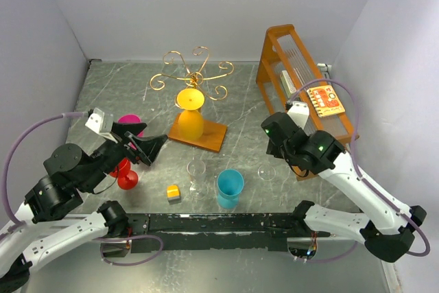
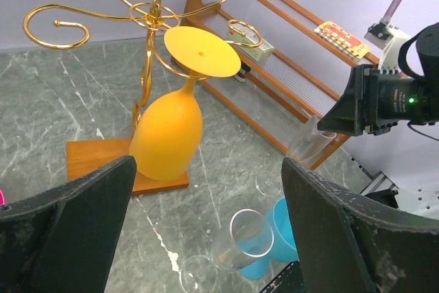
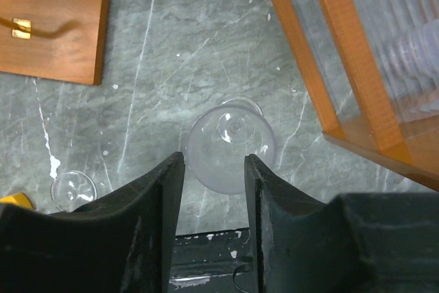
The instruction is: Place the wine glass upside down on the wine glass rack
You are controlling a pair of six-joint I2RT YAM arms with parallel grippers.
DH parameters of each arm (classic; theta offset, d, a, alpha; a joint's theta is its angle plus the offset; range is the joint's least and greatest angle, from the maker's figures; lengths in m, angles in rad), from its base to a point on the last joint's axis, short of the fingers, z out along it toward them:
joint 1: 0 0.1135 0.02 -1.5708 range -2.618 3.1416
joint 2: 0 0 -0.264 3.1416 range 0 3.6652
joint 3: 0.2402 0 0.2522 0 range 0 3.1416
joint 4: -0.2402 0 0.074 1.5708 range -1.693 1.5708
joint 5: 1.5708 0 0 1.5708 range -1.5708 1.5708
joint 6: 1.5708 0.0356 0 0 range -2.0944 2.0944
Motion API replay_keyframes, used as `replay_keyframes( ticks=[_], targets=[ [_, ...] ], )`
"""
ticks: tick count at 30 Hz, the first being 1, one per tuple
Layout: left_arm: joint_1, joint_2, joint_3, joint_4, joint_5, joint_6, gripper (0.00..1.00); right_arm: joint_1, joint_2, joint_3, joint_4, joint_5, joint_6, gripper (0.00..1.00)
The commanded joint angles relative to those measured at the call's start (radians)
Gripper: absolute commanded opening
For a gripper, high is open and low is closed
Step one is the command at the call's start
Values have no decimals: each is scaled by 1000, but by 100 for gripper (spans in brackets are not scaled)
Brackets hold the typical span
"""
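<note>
Wine glass (image 3: 230, 145), clear, stands on the table (image 3: 171, 66) directly under our right gripper (image 3: 214, 159). That gripper's fingers (image 3: 151, 224) are part-way apart and sit above the bowl, one on each side, with nothing pinched between them. We cannot tell whether they touch it. The glass is just beside the near corner of the slatted frame (image 3: 322, 66). It is well apart from the rack (image 1: 195, 73), whose wooden base (image 3: 51, 32) shows at the upper left of the right wrist view.

Our left gripper (image 1: 147, 147) is spread wide, holds nothing, and faces the rack. An orange glass (image 2: 168, 135) hangs upside down from one gold arm. Nearer the arm bases we see a second clear glass (image 1: 197, 169), a blue cup (image 1: 229, 188) and a yellow block (image 1: 173, 192). A red item (image 1: 127, 178) and a pink item (image 1: 130, 123) lie beside the left arm.
</note>
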Motion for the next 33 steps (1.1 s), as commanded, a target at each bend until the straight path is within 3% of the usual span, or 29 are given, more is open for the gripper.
replay_keyframes(
  ticks=[1,14,25,33],
  targets=[
    [-4,-2,0,7,17,-19,97,-2,1,-38,60,-19,-8,39],
    [-4,-5,-15,15,23,-22,97,-3,36,-67,106,-28,-40,25],
    [-3,17,15,28,92,0,97,-6,70,-61,122,-34,-48,1],
    [-4,-5,37,72,221,75,99,-6,38,50,117,-53,-69,0]
  ],
)
